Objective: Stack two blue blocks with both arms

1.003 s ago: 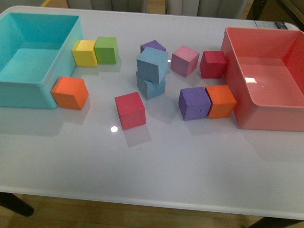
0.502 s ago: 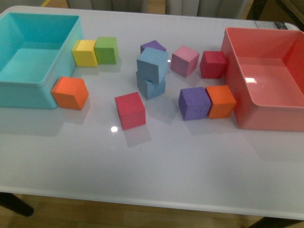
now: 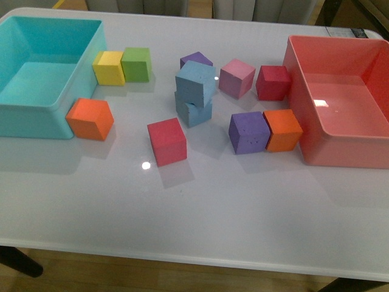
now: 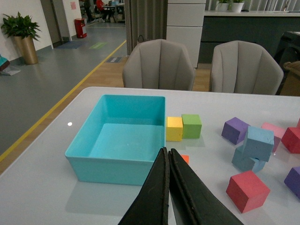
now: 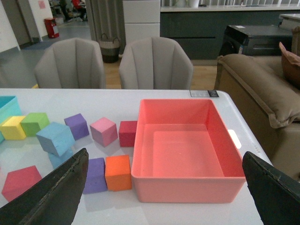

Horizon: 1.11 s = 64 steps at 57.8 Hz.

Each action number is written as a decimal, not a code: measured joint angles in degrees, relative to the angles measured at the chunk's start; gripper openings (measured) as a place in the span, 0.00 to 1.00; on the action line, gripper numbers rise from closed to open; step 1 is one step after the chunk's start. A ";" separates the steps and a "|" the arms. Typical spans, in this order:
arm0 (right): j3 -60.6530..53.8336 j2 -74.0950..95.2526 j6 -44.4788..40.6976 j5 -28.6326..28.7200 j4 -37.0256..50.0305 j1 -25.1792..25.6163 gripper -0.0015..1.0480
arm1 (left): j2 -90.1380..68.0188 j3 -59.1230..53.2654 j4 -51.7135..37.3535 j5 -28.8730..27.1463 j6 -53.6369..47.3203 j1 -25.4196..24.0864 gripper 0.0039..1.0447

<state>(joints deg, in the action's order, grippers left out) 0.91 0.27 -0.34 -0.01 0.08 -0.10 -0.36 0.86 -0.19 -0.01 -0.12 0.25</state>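
Left gripper [image 4: 168,187] jaws pressed together; right gripper [image 5: 164,187] jaws spread wide, both clear of blocks. Upper blue block [image 3: 196,83] sits skewed atop lower blue block [image 3: 193,111], mid-counter [image 3: 243,207]. Risk: overhang tips top block; nudge topples stack.

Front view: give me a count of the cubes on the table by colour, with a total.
Light blue cubes: 2, one on top of the other
Purple cubes: 2
Orange cubes: 2
Red cubes: 2
Yellow cube: 1
Green cube: 1
Pink cube: 1
Total: 11
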 joint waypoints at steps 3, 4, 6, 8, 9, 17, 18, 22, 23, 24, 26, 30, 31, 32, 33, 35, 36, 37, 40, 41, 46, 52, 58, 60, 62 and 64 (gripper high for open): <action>0.00 0.00 0.00 0.00 0.00 0.00 0.91 | 0.00 0.00 0.04 0.02 0.00 0.00 0.01; 0.00 0.00 0.00 0.00 0.00 0.00 0.91 | 0.00 0.00 0.04 0.02 0.00 0.00 0.01; 0.00 0.00 0.00 0.00 0.00 0.00 0.91 | 0.00 0.00 0.04 0.02 0.00 0.00 0.01; 0.00 0.00 0.00 0.00 0.00 0.00 0.91 | 0.00 0.00 0.04 0.02 0.00 0.00 0.01; 0.00 0.00 0.00 0.00 0.00 0.00 0.91 | 0.00 0.00 0.04 0.02 0.00 0.00 0.01; 0.00 0.00 0.00 0.02 0.00 0.00 0.91 | 0.00 0.00 0.04 0.02 0.04 0.00 0.03; 0.00 0.00 0.00 0.02 0.00 0.00 0.91 | 0.00 0.00 0.04 0.00 0.02 0.00 0.06; 0.00 0.00 0.00 0.00 0.00 0.00 0.91 | 0.00 0.00 0.04 0.02 0.02 0.00 0.18; 0.00 0.00 0.00 0.00 0.00 0.00 0.91 | 0.00 0.00 0.04 0.02 0.02 0.00 0.21; 0.00 0.00 0.00 0.00 0.00 0.00 0.91 | 0.00 0.00 0.04 0.02 0.02 0.00 0.23; 0.00 0.00 0.00 0.02 0.00 0.00 0.91 | 0.00 0.00 0.04 0.02 0.02 0.00 0.30; 0.00 0.00 0.00 0.00 0.00 0.00 0.91 | 0.00 0.00 0.04 0.02 0.02 0.00 0.42; 0.00 0.00 0.00 0.02 0.00 0.00 0.91 | 0.00 0.00 0.04 0.02 0.02 0.00 0.45; 0.00 0.00 0.00 0.02 0.00 0.00 0.91 | 0.00 0.00 0.04 0.02 0.02 0.00 0.49; 0.00 0.00 0.00 0.00 0.00 0.00 0.91 | 0.00 0.00 0.04 0.02 0.02 0.00 0.50; 0.00 0.00 0.00 0.02 0.00 0.00 0.91 | 0.00 0.00 0.04 0.02 0.02 0.00 0.57; 0.00 0.00 0.00 0.02 0.00 0.00 0.91 | 0.00 0.00 0.04 0.02 0.02 0.00 0.61; -0.02 0.00 0.00 0.00 0.00 0.00 0.91 | 0.00 0.00 0.04 0.00 0.02 0.00 0.64; 0.00 0.00 0.00 0.00 0.00 0.00 0.91 | 0.00 0.00 0.04 0.02 0.02 0.00 0.72; 0.00 0.00 0.00 0.00 0.00 0.00 0.91 | 0.00 0.00 0.04 0.02 0.02 0.00 0.76; 0.00 0.00 0.00 0.00 0.00 0.00 0.91 | 0.00 0.00 0.04 0.02 0.02 0.00 0.91; 0.00 0.00 0.00 0.00 0.00 0.00 0.91 | 0.00 0.00 0.04 0.02 0.00 0.00 0.91; 0.00 0.00 0.00 0.00 0.00 0.00 0.91 | 0.00 0.00 0.04 0.02 0.00 0.00 0.92; 0.00 0.00 0.00 0.00 0.00 0.00 0.91 | 0.00 0.00 0.04 0.02 0.00 0.00 0.92; 0.00 0.00 0.00 0.00 0.00 0.00 0.91 | 0.00 0.00 0.04 0.02 0.00 0.00 0.92; 0.00 0.00 0.00 0.00 0.00 0.00 0.91 | 0.00 0.00 0.04 0.02 0.00 0.00 0.92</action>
<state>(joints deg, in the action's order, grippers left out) 0.91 0.27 -0.34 -0.01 0.08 -0.10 -0.36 0.86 -0.14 0.01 -0.12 0.25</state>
